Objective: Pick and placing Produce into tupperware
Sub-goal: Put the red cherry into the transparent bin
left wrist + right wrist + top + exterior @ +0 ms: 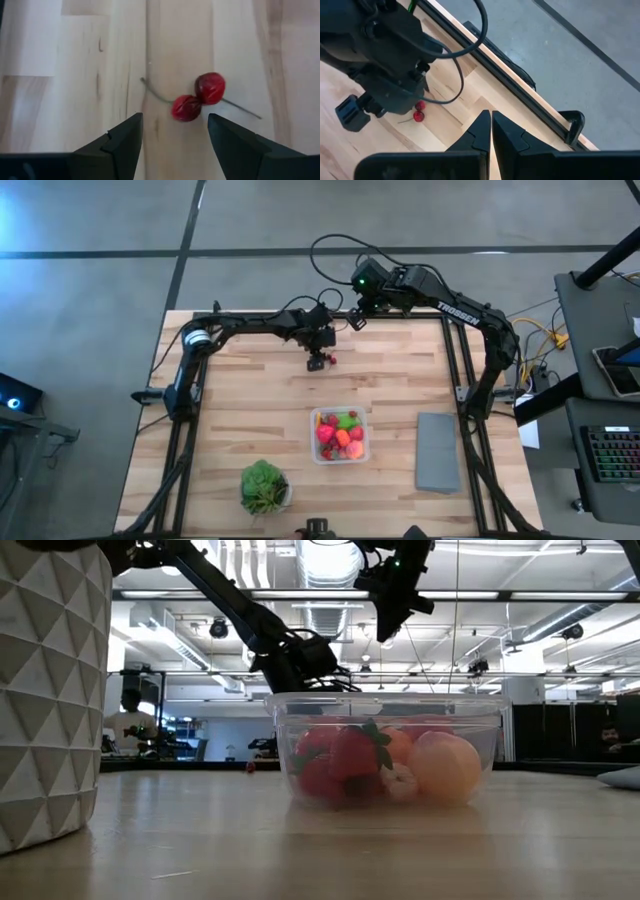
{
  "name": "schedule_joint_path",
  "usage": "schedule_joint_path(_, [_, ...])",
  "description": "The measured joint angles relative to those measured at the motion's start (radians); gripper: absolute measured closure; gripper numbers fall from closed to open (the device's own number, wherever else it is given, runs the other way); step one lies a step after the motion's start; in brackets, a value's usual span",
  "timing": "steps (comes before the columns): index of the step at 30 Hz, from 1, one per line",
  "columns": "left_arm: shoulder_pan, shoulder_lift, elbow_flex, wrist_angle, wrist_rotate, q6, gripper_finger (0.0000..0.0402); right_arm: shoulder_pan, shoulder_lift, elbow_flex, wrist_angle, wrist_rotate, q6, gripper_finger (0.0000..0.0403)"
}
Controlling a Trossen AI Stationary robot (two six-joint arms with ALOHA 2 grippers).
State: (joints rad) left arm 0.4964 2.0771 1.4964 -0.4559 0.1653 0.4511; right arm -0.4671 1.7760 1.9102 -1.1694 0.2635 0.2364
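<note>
Two red cherries (pixel 197 97) with thin stems lie touching each other on the wooden table near its far edge, also seen in the high view (pixel 332 360). My left gripper (pixel 175 120) stands open just short of them, its fingers apart and touching nothing; in the high view it hangs beside them (pixel 318 361). The clear tupperware (pixel 340 436) stands mid-table on its base and holds red, orange and green produce (pixel 385 762). My right gripper (pixel 491 117) is shut and empty, held high over the far edge (pixel 357 318).
A leafy green plant in a white bowl (pixel 265 486) stands at the near left, large in the low view (pixel 45 690). A flat grey slab (pixel 437 452) lies to the right of the tupperware. Black frame rails (pixel 455 370) run along the table's sides.
</note>
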Motion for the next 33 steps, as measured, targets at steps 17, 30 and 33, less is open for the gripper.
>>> schedule_joint_path(17, [-0.003, -0.010, 0.040, -0.174, 0.005, -0.080, 0.0197, 0.000, 0.000, 0.000, 0.000, 0.001, 0.017, 0.0394])
schedule_joint_path(30, [-0.004, -0.017, 0.044, -0.131, 0.067, -0.689, 0.0383, 0.000, -0.019, -0.002, -0.035, 0.001, 0.035, 0.0394])
schedule_joint_path(33, [-0.006, -0.014, 0.035, -0.077, 0.061, -0.829, 0.0393, 0.000, -0.050, -0.002, -0.039, 0.014, 0.049, 0.0394])
